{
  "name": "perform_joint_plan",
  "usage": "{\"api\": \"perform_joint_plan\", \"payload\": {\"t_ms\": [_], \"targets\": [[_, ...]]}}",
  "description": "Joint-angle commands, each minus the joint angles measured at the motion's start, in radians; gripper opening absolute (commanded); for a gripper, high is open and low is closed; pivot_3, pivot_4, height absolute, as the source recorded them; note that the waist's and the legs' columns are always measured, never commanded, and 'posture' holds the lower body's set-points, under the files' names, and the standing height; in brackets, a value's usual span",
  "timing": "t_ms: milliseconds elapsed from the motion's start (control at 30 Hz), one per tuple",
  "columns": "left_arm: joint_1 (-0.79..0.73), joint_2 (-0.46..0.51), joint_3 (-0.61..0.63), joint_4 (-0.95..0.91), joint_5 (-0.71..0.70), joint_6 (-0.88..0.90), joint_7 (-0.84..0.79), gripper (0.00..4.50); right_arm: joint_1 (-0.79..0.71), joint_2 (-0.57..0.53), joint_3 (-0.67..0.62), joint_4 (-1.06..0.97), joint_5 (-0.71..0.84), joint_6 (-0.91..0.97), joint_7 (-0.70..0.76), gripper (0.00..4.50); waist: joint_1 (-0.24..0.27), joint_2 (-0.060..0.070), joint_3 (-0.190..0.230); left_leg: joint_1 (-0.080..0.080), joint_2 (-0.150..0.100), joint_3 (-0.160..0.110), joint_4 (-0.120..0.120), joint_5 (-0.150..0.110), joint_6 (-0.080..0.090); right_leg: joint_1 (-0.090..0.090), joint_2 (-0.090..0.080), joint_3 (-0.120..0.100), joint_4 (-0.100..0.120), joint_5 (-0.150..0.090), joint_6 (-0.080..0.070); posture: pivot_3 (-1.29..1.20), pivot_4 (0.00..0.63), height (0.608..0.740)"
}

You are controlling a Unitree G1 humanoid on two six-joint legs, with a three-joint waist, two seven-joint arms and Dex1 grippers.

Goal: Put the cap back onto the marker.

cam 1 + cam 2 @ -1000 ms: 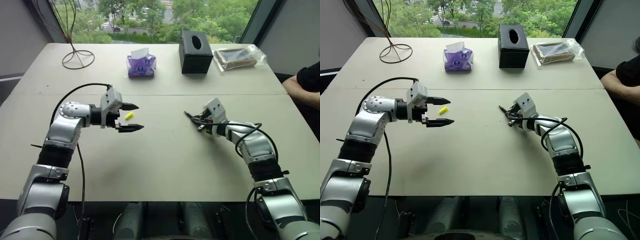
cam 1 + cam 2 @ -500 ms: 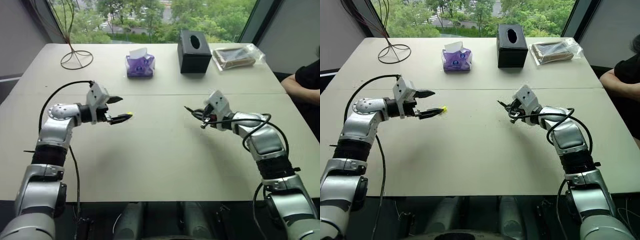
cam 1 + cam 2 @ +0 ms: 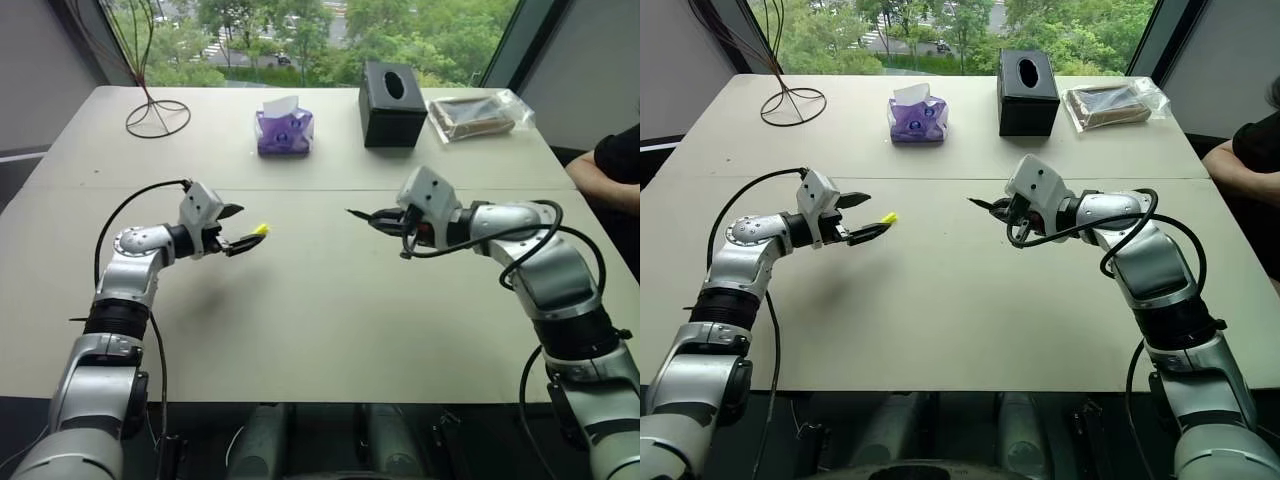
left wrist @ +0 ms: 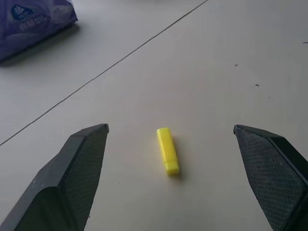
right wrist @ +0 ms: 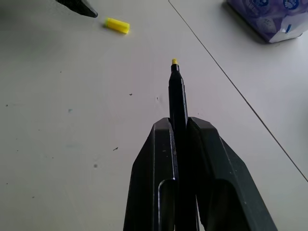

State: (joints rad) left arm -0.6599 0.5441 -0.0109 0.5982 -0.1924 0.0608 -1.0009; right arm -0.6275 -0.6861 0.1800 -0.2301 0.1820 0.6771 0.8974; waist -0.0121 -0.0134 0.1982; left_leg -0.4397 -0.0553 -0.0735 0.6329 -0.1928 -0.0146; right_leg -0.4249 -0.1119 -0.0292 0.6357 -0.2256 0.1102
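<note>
Item 1, table (image 3: 320, 340): pale, flat top with a seam line running side to side across its middle; the near half is bare.

Item 2, left gripper (image 3: 243, 228): at about 9 o'clock from the table's centre, low over the surface, black fingers (image 4: 82, 163) spread wide, nothing between them but air and tabletop.

Item 3, the cap (image 4: 167, 150): small bright yellow piece lying on its side on the table, just ahead of the left gripper and between the lines of its two fingers, touching neither; just on the near side of the seam.

Item 4, right gripper (image 5: 179, 126): at about 3 o'clock from centre, raised off the table, fingers pressed together on the marker.

Item 5, the marker (image 5: 177, 96): thin black stick pinched between the right fingers, its yellow tip exposed and pointing toward 9 o'clock, at the cap, well apart from it.

Item 6, purple tissue pack (image 3: 284, 130): far half, near 11 o'clock.

Item 7, black tissue box (image 3: 391, 102): far, at 12 to 1 o'clock.

Item 8, clear bag (image 3: 478, 113): far, at 1 o'clock, beside the box.

Item 9, wire stand (image 3: 156, 110): far, at 10 o'clock.

Item 10, person's arm (image 3: 605, 170): at the 2 o'clock edge.
</note>
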Motion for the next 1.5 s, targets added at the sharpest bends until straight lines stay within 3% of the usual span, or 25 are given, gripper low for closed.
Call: {"api": "perform_joint_plan", "payload": {"t_ms": [33,567,667,867,900,1167,1500], "targets": [[-0.008,-0.003,-0.019,0.028,0.042,-0.005,0.022,4.36,0.01,-0.03,-0.012,-0.081,0.027,0.017,0.028,0.06,-0.001,0.0,0.0,0.0,0.0,0.0,0.0,0.0,0.0,0.0,0.0,0.0,0.0,0.0,0.0,0.0,0.15,0.74],[-0.069,-0.059,-0.042,0.125,0.101,-0.001,0.061,4.36,0.034,-0.035,-0.031,-0.126,0.05,0.056,-0.02,0.06,0.002,0.0,0.0,0.0,0.0,-0.003,0.001,0.0,0.0,0.0,0.0,0.0,0.0,0.0,0.0,0.0,0.15,0.74],[-0.069,-0.06,-0.042,0.127,0.103,0.0,0.059,3.5,0.04,-0.035,-0.038,-0.127,0.055,0.059,-0.03,0.0,0.002,0.0,0.0,0.0,0.0,-0.003,0.002,0.0,0.0,0.0,0.0,0.0,0.0,0.0,0.0,0.0,0.15,0.74],[-0.067,-0.067,-0.04,0.12,0.107,0.007,0.062,0.39,0.044,-0.036,-0.044,-0.126,0.063,0.06,-0.044,0.0,0.001,0.0,0.0,0.0,0.0,-0.003,0.002,0.0,0.0,0.0,0.0,0.0,0.0,0.0,0.0,0.0,0.15,0.74],[-0.066,-0.068,-0.039,0.117,0.106,0.01,0.063,0.07,0.046,-0.037,-0.045,-0.128,0.066,0.061,-0.045,0.0,0.001,0.0,0.0,0.0,0.0,-0.003,0.002,0.0,0.0,0.0,0.0,0.0,0.0,0.0,0.0,0.0,0.15,0.74],[-0.088,-0.059,-0.036,0.107,0.104,-0.024,0.05,0.07,0.067,-0.071,-0.061,-0.134,0.085,0.053,-0.031,0.0,0.001,0.0,0.0,0.0,0.0,-0.003,0.002,0.0,0.0,0.001,0.0,0.0,0.0,0.0,0.0,0.0,0.15,0.74],[-0.208,-0.015,-0.082,0.003,0.075,-0.024,-0.228,0.07,0.001,-0.165,-0.082,-0.048,0.117,-0.054,0.129,0.0,0.0,-0.001,0.0,-0.001,0.0,-0.001,0.002,0.0,0.0,0.0,0.0,-0.001,0.0,0.0,0.0,0.0,0.15,0.74]]}}
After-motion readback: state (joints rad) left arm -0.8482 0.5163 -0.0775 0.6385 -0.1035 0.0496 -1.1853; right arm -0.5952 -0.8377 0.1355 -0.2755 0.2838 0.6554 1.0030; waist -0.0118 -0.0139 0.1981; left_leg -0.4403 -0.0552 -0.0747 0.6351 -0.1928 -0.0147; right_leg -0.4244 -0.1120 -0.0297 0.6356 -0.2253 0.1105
